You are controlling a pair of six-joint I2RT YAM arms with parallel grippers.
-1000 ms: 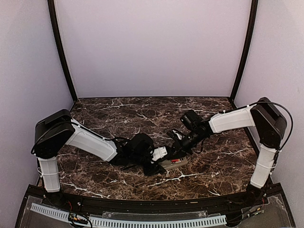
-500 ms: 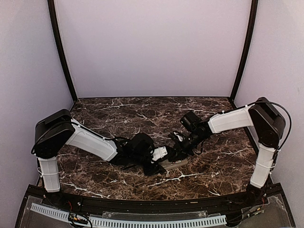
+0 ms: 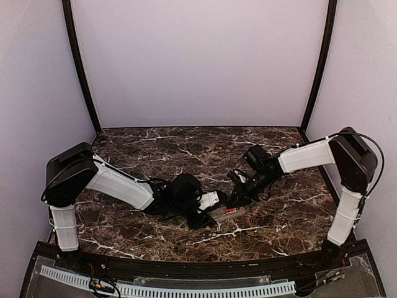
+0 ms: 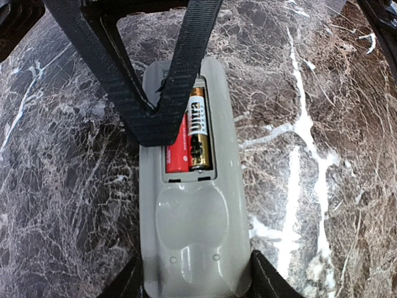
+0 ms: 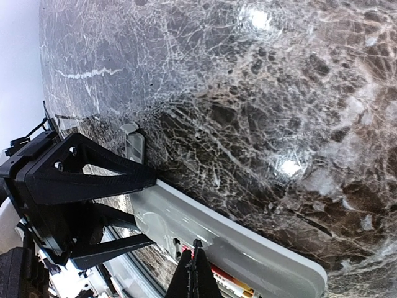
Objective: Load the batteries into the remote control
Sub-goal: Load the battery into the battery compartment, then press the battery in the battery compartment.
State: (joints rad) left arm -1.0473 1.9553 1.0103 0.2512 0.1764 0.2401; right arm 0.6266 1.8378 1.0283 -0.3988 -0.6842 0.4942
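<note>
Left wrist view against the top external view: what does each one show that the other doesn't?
Only the left wrist view shows the open recess in the grey back of the remote, holding two batteries side by side, one printed Ultra. Only the top external view shows the left arm and right arm whole, the back wall and the full table. Both show the remote held by the left tool, with the shut right tool pointing down at its recess.
</note>
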